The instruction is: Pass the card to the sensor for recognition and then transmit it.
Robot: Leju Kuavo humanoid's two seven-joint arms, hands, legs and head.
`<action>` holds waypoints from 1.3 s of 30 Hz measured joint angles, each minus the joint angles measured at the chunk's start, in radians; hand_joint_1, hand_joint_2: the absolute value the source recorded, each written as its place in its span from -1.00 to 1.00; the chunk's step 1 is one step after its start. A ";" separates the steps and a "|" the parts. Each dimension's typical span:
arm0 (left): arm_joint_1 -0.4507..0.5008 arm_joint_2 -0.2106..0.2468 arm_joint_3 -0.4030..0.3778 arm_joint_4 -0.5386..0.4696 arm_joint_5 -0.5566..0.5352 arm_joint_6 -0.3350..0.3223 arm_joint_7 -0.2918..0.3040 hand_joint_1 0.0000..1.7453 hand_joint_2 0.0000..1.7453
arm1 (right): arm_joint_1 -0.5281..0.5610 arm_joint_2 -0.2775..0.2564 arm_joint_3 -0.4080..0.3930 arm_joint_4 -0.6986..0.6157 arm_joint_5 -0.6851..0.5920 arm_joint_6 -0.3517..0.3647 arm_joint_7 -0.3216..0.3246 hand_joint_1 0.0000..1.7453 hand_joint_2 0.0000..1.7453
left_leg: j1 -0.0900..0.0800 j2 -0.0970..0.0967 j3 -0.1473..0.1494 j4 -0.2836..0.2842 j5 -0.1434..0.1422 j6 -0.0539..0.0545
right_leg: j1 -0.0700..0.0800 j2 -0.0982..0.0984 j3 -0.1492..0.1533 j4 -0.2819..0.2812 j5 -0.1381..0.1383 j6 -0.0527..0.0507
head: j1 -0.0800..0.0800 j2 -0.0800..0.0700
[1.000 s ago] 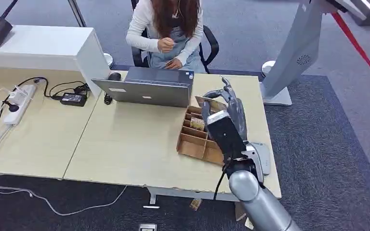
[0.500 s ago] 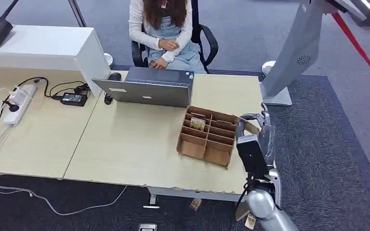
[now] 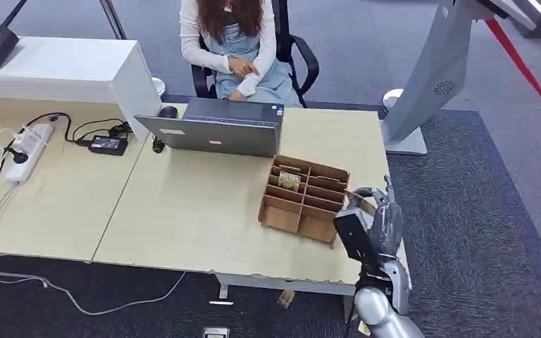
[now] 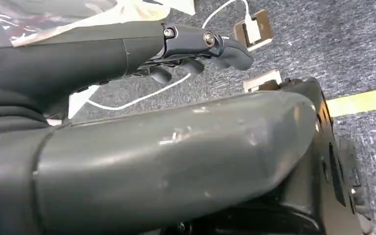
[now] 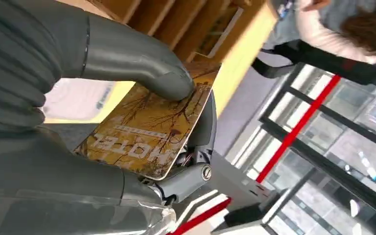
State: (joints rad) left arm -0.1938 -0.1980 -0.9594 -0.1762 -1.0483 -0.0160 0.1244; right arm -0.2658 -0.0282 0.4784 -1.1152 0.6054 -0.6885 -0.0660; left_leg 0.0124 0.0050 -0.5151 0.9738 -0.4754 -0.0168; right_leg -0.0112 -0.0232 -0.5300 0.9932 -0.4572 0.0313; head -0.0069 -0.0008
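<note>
Right hand [image 3: 377,220] raised over the near right corner of the table [image 3: 183,211], grasping the card [image 5: 149,129]. In the right wrist view the thick grey thumb [image 5: 142,63] presses flat on the card's printed face while darker fingers [image 5: 203,122] support it from behind. The card is a thin rectangle, golden yellow, printed with bare brown tree branches and a line of pale capital letters along one short side; the lettering appears inverted in this turned view. In the head view the card [image 3: 361,203] shows as a small tan edge at the fingertips.

Just beside the hand, toward the middle of the table, stands a brown cardboard divider box [image 3: 303,198] with several open compartments; one compartment holds a small yellowish item [image 3: 289,181] that cannot be identified. Beyond the box, an open grey laptop [image 3: 215,130]. Farther still, a person [image 3: 236,42] sits in a black chair at the table's far edge.

Left hand [image 4: 196,51]: fingers wide open with nothing between them, hanging over grey carpet [image 4: 323,44].
</note>
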 joint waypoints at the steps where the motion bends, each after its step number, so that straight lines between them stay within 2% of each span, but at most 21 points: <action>1: 0.000 -0.001 -0.002 0.000 -0.002 -0.001 0.000 -1.00 -1.00 | 0.001 0.005 0.001 0.018 0.000 0.000 0.000 1.00 1.00 | 0.000 0.000 0.000 0.000 0.000 0.000 | 0.000 0.000 0.000 0.000 0.000 0.000 | 0.000 0.000; 9: -0.003 -0.001 -0.018 0.000 -0.009 -0.006 0.000 -1.00 -1.00 | -0.001 0.021 0.002 0.130 0.001 -0.001 0.004 1.00 1.00 | 0.000 0.000 0.000 0.000 0.000 0.000 | 0.000 0.000 0.000 0.000 0.000 0.000 | 0.000 0.000; 20: -0.004 -0.001 -0.023 0.000 -0.009 -0.006 0.000 -1.00 -1.00 | -0.004 0.024 0.003 0.151 0.002 -0.001 0.005 1.00 1.00 | 0.000 0.000 0.000 0.000 0.000 0.000 | 0.000 0.000 0.000 0.000 0.000 0.000 | 0.000 0.000; 26: -0.007 -0.002 -0.041 0.000 -0.015 -0.015 0.008 -1.00 -1.00 | -0.018 0.037 0.003 0.260 0.021 -0.002 0.025 1.00 1.00 | 0.000 0.000 0.000 0.000 0.000 0.000 | 0.000 0.000 0.000 0.000 0.000 0.000 | 0.000 0.000; 34: -0.009 -0.002 -0.047 0.000 -0.022 -0.020 0.010 -1.00 -1.00 | -0.029 0.040 0.003 0.299 0.026 -0.002 0.018 1.00 1.00 | 0.000 0.000 0.000 0.000 0.000 0.000 | 0.000 0.000 0.000 0.000 0.000 0.000 | 0.000 0.000; 39: -0.009 -0.002 -0.047 0.000 -0.025 -0.019 0.008 -1.00 -1.00 | -0.050 0.039 -0.011 0.303 0.098 -0.003 0.017 1.00 1.00 | 0.000 0.000 0.000 0.000 0.000 0.000 | 0.000 0.000 0.000 0.000 0.000 0.000 | 0.000 0.000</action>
State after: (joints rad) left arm -0.2030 -0.2003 -1.0067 -0.1762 -1.0735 -0.0347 0.1328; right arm -0.3153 0.0111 0.4669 -0.8118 0.7035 -0.6916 -0.0492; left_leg 0.0123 0.0050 -0.5151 0.9739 -0.4753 -0.0168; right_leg -0.0113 -0.0232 -0.5300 0.9932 -0.4571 0.0313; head -0.0065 -0.0008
